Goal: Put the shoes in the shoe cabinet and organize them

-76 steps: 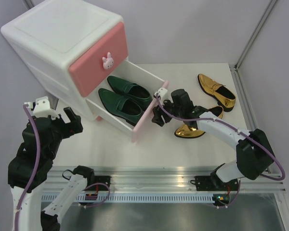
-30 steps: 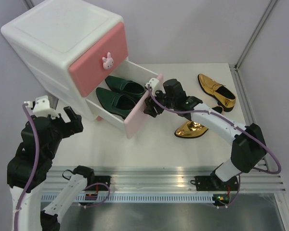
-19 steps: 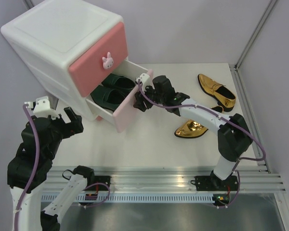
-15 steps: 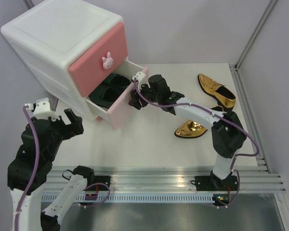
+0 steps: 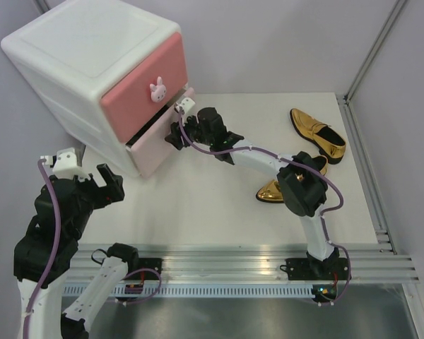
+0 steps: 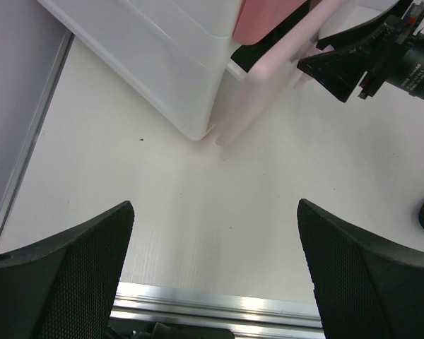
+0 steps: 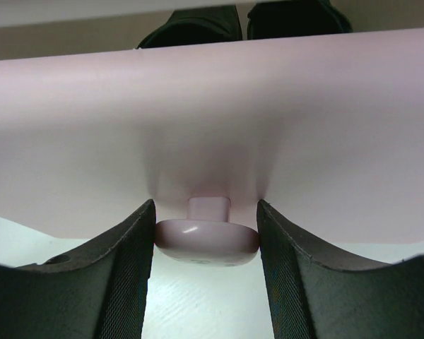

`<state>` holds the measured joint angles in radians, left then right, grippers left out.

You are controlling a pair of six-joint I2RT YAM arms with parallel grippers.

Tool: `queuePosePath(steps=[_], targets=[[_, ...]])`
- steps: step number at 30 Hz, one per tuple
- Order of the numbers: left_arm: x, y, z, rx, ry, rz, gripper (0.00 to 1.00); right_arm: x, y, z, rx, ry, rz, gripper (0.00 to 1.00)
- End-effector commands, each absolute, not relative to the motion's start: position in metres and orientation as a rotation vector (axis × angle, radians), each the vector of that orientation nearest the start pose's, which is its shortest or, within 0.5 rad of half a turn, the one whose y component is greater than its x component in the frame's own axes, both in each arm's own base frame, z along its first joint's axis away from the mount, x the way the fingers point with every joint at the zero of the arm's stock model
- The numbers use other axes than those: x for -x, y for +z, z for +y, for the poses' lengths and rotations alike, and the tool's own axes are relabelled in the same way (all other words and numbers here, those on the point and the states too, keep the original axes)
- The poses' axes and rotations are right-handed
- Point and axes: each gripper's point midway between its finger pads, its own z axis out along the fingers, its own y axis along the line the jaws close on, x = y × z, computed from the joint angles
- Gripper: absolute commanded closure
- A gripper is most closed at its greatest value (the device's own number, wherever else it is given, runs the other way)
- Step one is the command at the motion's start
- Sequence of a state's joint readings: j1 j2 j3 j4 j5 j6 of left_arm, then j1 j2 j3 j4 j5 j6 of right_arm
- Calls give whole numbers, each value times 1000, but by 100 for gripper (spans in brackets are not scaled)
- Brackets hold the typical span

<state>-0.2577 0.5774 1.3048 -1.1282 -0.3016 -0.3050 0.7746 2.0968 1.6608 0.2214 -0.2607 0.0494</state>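
- Your right gripper (image 5: 178, 127) pinches the knob (image 7: 206, 240) of the lower drawer (image 5: 152, 152); it's ajar, so push straight ahead into the shoe cabinet (image 5: 92, 49).
- Your left gripper (image 6: 213, 205): wide, empty.

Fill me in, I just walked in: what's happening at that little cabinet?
The right gripper grips the small pink knob on the pale pink lower drawer of the white plastic cabinet; that drawer stood wide open moments ago and is now nearly shut. Two dark green loafers lie inside. Two shiny gold loafers wait on the white table. The left gripper hangs open.
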Motion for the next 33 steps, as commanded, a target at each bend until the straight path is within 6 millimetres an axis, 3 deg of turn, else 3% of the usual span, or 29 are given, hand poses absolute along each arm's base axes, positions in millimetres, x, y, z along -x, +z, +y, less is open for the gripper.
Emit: queuePosePath(steps=[1, 9, 16, 17, 19, 20, 22, 23, 25, 26, 27, 33], targets=[[-158, 337, -8, 247, -132, 1928, 0, -421, 251, 507, 768, 918, 1456, 47], [-151, 336, -5, 271, -132, 1937, 0, -423, 240, 534, 739, 1006, 1435, 37], [-144, 339, -1, 287, -132, 1920, 0, -415, 245, 527, 759, 980, 1448, 23], [-142, 341, -1, 289, -134, 1912, 0, -413, 263, 520, 747, 965, 1430, 22], [-142, 344, 0, 293, -133, 1904, 0, -409, 264, 512, 771, 925, 1452, 17], [-142, 345, 0, 294, -132, 1900, 0, -405, 284, 504, 767, 909, 1431, 16], [-142, 348, 1, 297, -130, 1893, 0, -402, 292, 493, 788, 860, 1453, 11], [-141, 350, 2, 300, -130, 1885, 0, -397, 310, 486, 783, 849, 1435, 10], [-141, 353, 3, 306, -131, 1876, 0, -396, 321, 475, 778, 805, 1457, 8], [-141, 354, 3, 312, -133, 1874, 0, -394, 340, 469, 764, 795, 1438, 7], [-141, 354, 3, 315, -131, 1873, 0, -393, 340, 464, 769, 779, 1465, 6], [-138, 358, 5, 331, -139, 1856, 0, -386, 382, 453, 732, 780, 1409, 6]])
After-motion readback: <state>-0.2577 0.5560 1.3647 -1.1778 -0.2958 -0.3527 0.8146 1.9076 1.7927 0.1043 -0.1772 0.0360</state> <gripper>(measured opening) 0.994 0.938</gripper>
